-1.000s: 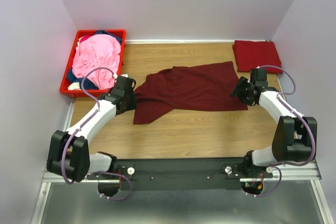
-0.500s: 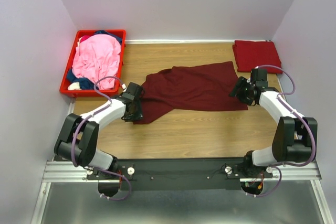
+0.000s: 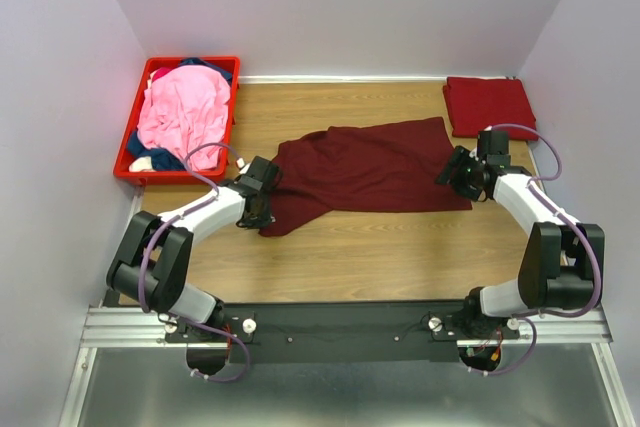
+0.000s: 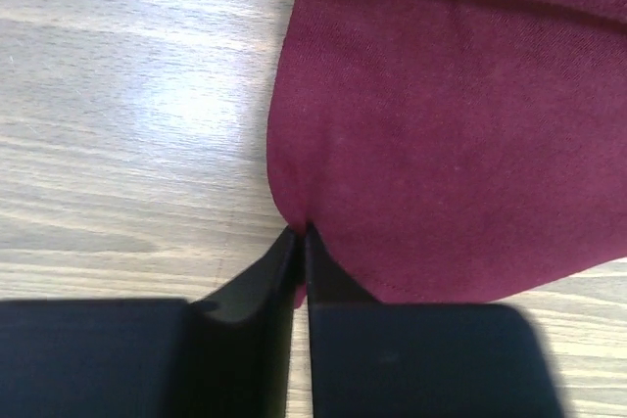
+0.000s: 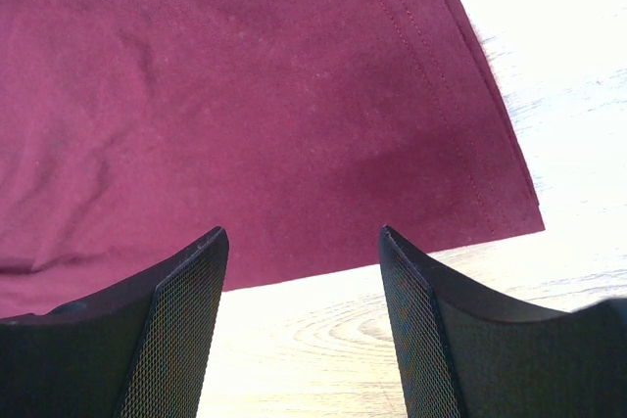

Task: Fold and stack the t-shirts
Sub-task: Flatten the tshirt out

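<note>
1. Nearest the arm bases, the wooden table (image 3: 350, 252) shows a bare strip of board in front of the cloth.
2. The left gripper (image 4: 302, 232) sits low at the near left corner of the maroon t-shirt (image 3: 370, 165). Its jaws are clenched on the shirt's edge, and a small pucker of cloth is pinched between them.
3. The right gripper (image 5: 304, 242) is at the shirt's near right corner. Its jaws are spread wide with nothing held between them. Whether the fingertips touch the cloth cannot be told.
4. The maroon t-shirt lies spread across the middle of the table. It is rumpled toward the left and flatter along its right hem.
5. In the far right corner lies a folded red t-shirt (image 3: 490, 105), just apart from the spread one.
6. In the far left corner stands a red crate (image 3: 122, 162). A pink t-shirt (image 3: 185, 112) is heaped in it, with navy cloth (image 3: 168, 160) showing beneath.
</note>
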